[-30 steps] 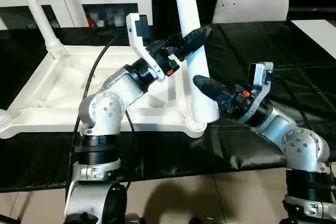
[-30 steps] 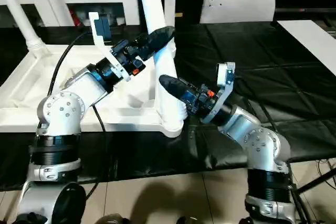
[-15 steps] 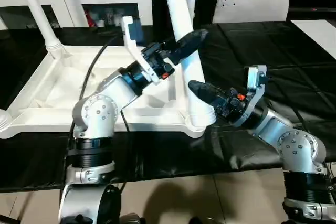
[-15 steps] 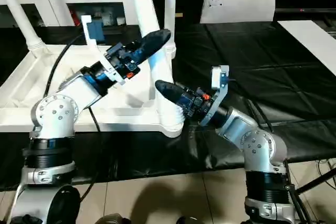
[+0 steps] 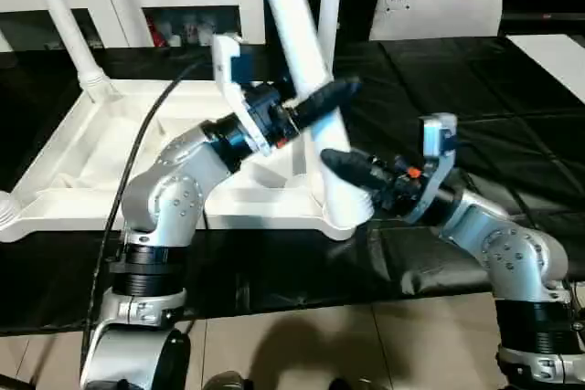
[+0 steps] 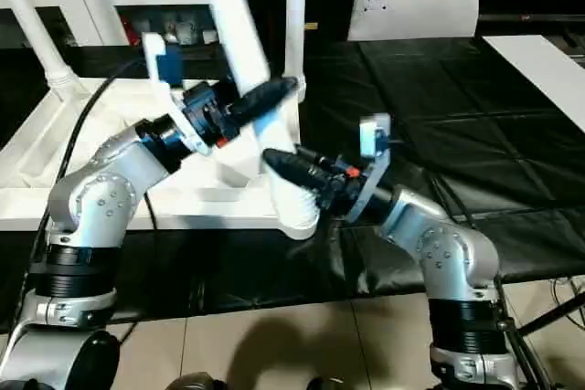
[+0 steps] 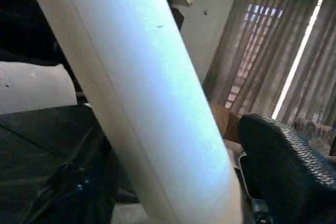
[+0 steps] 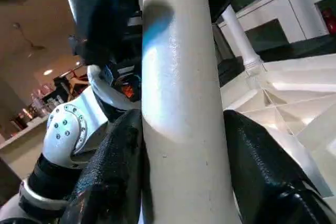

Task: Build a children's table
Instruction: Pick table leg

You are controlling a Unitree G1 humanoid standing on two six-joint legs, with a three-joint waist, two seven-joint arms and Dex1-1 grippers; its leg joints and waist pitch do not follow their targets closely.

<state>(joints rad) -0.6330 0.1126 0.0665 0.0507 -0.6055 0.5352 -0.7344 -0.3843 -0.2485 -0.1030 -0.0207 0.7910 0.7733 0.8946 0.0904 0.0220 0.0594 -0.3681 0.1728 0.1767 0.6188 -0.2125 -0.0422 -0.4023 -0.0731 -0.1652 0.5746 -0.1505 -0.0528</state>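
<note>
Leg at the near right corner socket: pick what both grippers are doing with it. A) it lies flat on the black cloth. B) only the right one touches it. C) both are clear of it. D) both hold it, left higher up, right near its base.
D: the left gripper clasps the leg partway up, while the right gripper has a finger on each side of it near the corner socket.

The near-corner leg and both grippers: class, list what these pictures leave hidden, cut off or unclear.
1. The leg's upper end: cut off by the top edge in both eye views.
2. Whether its foot sits fully in the corner socket: hidden by the right gripper and motion blur.
3. The left gripper's second finger: hidden behind the leg in the left wrist view.
</note>
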